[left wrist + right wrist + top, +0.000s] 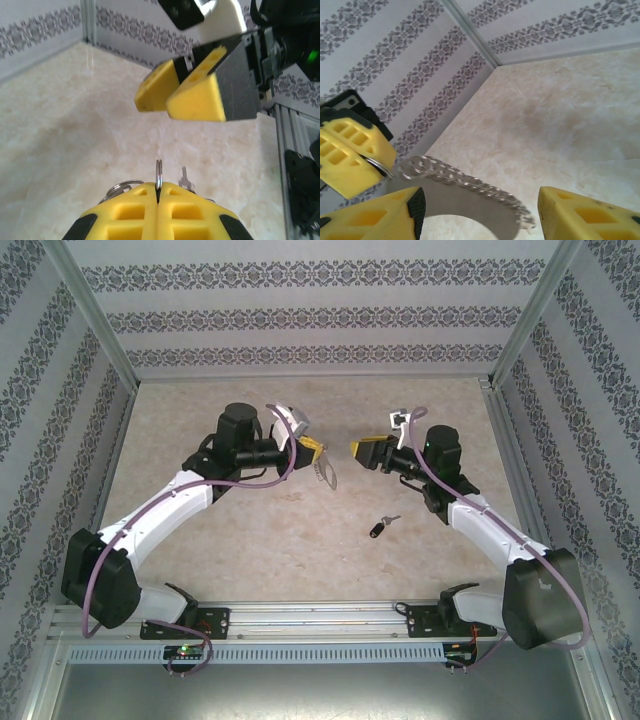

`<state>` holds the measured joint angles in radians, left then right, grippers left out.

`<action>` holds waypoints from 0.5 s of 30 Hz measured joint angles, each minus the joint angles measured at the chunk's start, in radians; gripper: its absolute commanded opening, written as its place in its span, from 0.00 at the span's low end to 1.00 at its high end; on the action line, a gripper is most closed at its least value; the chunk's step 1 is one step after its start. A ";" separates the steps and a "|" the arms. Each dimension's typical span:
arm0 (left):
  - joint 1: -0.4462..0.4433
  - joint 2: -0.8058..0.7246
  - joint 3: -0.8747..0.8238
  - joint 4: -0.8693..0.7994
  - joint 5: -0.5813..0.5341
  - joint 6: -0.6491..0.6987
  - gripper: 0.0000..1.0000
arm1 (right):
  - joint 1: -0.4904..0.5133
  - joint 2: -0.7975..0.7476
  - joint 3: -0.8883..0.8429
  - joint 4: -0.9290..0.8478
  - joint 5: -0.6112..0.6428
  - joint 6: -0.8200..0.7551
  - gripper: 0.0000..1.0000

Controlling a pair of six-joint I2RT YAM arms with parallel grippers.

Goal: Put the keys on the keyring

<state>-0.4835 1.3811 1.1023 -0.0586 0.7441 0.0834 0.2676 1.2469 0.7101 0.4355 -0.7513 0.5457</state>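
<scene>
The left tool (pixel 311 449) is clamped together on the keyring (pixel 326 474), pinching only its thin edge, so the loop and its chain (pixel 470 182) hang free above the bench (pixel 270 550). The right tool (pixel 368 450) faces it from close by, jaws apart and holding nothing. The key (pixel 383 527) lies on the bench below the right arm, apart from both. A nudge from the right tool could twist the loop out of that thin pinch, or the dangling chain could snag a finger.
</scene>
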 measured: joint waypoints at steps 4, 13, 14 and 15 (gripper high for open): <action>0.000 0.011 0.037 -0.137 0.011 0.040 0.00 | 0.027 0.020 0.018 0.000 -0.052 -0.006 0.61; 0.000 0.041 0.090 -0.318 0.071 0.118 0.00 | 0.078 0.101 0.086 -0.002 -0.204 -0.052 0.55; 0.000 0.041 0.092 -0.325 0.073 0.122 0.00 | 0.084 0.108 0.088 -0.003 -0.215 -0.055 0.54; 0.000 0.042 0.094 -0.330 0.077 0.126 0.00 | 0.089 0.114 0.090 -0.005 -0.228 -0.058 0.54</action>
<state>-0.4835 1.4227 1.1965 -0.3882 0.8207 0.2096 0.3561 1.3613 0.8001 0.4309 -0.9791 0.4873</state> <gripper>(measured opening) 0.049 0.546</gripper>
